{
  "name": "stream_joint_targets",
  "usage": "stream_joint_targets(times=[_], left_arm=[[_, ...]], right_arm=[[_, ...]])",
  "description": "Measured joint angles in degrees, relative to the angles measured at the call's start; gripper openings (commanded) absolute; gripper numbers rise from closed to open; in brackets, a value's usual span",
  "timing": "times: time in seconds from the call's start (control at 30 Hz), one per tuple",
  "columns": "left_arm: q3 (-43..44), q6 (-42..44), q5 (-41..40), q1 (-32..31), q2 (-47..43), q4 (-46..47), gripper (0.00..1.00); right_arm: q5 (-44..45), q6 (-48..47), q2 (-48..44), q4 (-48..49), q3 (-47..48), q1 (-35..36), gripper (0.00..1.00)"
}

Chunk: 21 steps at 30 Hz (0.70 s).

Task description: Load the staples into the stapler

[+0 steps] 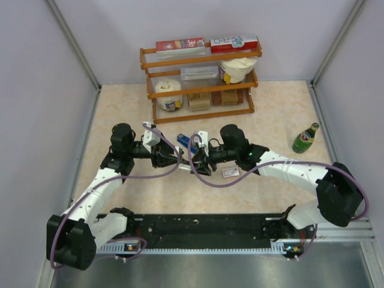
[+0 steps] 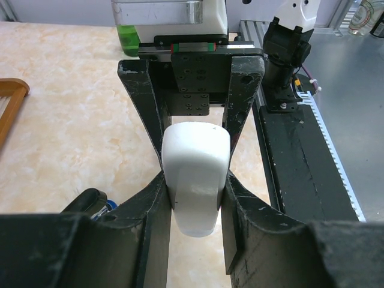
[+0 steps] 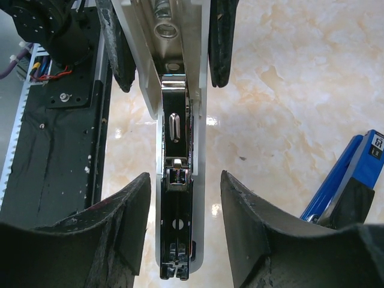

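A white stapler [image 2: 195, 180] hangs between my two grippers above the table's middle [image 1: 183, 162]. My left gripper [image 2: 196, 183] is shut on its white rounded end. In the right wrist view the stapler is swung open, its metal magazine [image 3: 177, 228] facing the camera; I cannot tell if staples lie in it. My right gripper [image 3: 184, 177] is open, its fingers [image 3: 129, 216] either side of the magazine with gaps. The small red-and-white staple box [image 1: 230, 173] lies on the table right of the grippers. No loose staple strip shows.
A blue stapler [image 1: 183, 141] lies just behind the grippers and shows at the right of the right wrist view [image 3: 354, 180]. A wooden rack [image 1: 201, 78] with boxes and jars stands at the back. A green bottle [image 1: 305, 138] stands at the right. A black rail [image 1: 204, 225] runs along the near edge.
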Motion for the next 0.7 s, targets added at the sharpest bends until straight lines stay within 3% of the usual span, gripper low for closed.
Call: stream_joint_targets(times=[0.47, 0.7], left_arm=[[0.0, -0.66, 0.11, 0.0, -0.35, 0.59, 0.03], [0.0, -0.76, 0.09, -0.04, -0.35, 0.59, 0.12]], right_arm=[[-1.36, -0.83, 0.0, -0.81, 0.0, 0.0, 0.3], [-1.38, -0.87, 0.0, -0.9, 0.0, 0.0, 0.2]])
